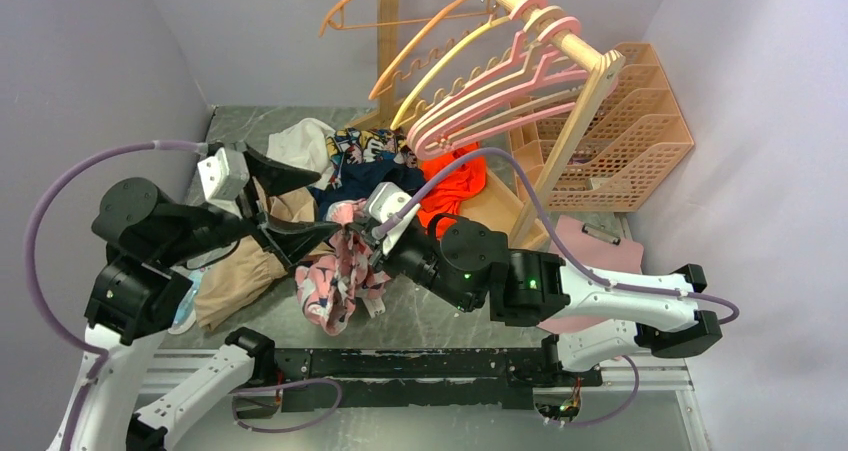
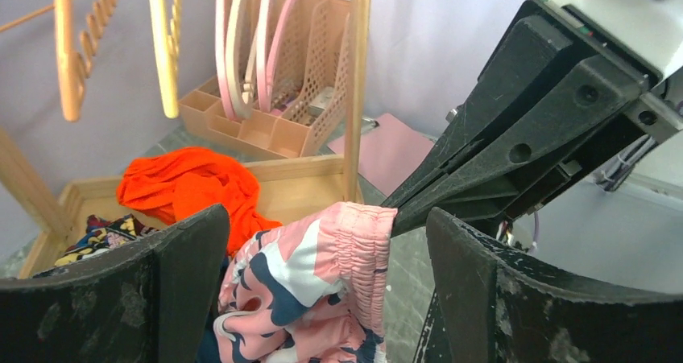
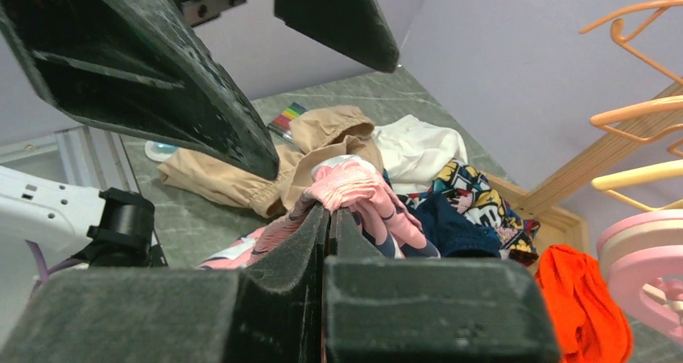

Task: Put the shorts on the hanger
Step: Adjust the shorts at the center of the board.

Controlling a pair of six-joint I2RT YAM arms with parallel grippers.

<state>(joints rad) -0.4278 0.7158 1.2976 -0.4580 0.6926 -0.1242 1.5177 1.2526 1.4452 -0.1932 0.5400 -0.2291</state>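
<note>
Grey marbled surface (image 1: 410, 321) carries a heap of clothes, with the shorts (image 1: 335, 276) at its near edge, their gathered waistband pinched in the right gripper's (image 1: 357, 243) clenched jaws. The pink hanger (image 1: 500, 106) hangs on the wooden rail (image 1: 560, 36), well apart. The left gripper (image 1: 330, 203) hovers beside the waistband, jaws spread wide.

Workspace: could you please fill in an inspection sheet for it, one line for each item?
Surface: grey marbled table, clothes pile in the middle.
Job's things: the shorts held up by the waistband; the hanger on the wooden rack, unused.
Clutter: orange-red garment, tan garment, white garment, pink clipboard, peach basket.
Grippers: right gripper shut on the waistband; left gripper open, facing it, not touching.
Cables: lilac cable arcs over the clothes pile; no snag seen.
Surroundings: lilac walls; orange hangers and yellow hanger on the rack.
</note>
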